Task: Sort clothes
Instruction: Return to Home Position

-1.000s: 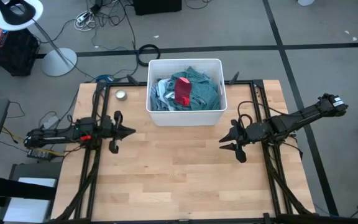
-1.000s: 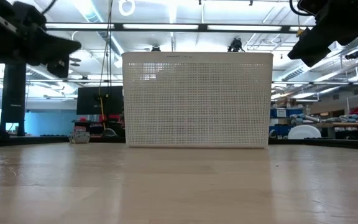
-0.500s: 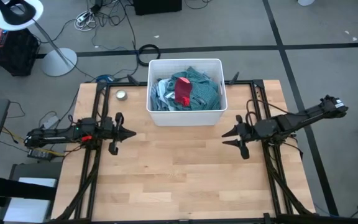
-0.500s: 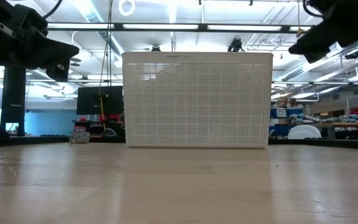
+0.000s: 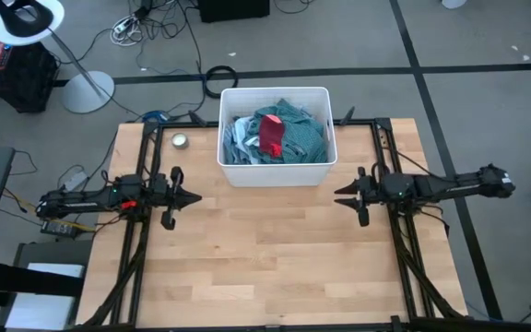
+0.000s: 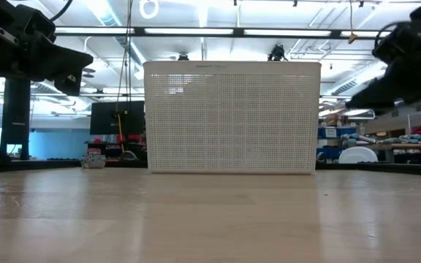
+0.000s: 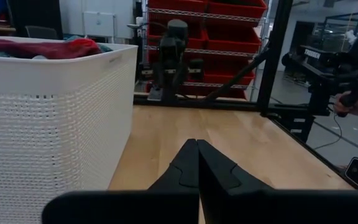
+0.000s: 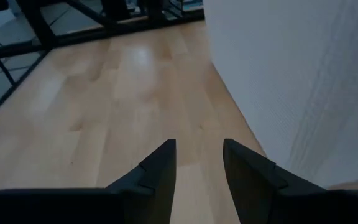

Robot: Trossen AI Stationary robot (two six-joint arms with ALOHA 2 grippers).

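Clothes point(image 5: 293, 138) lie piled inside the white perforated laundry bin point(image 5: 273, 172), which stands at the middle of the far edge of the wooden table point(image 5: 247, 267). Teal and light blue fabrics make up most of the heap. A small red garment point(image 5: 271, 135) lies on top, near the centre.

Left gripper point(image 5: 196, 195): over the table's left side, apart from the bin, pointing toward the table's middle. Fingers are pressed together and hold nothing.

Right gripper point(image 5: 339, 196): over the right side, near the bin's front right corner. Fingers are parted by a narrow gap and hold nothing.
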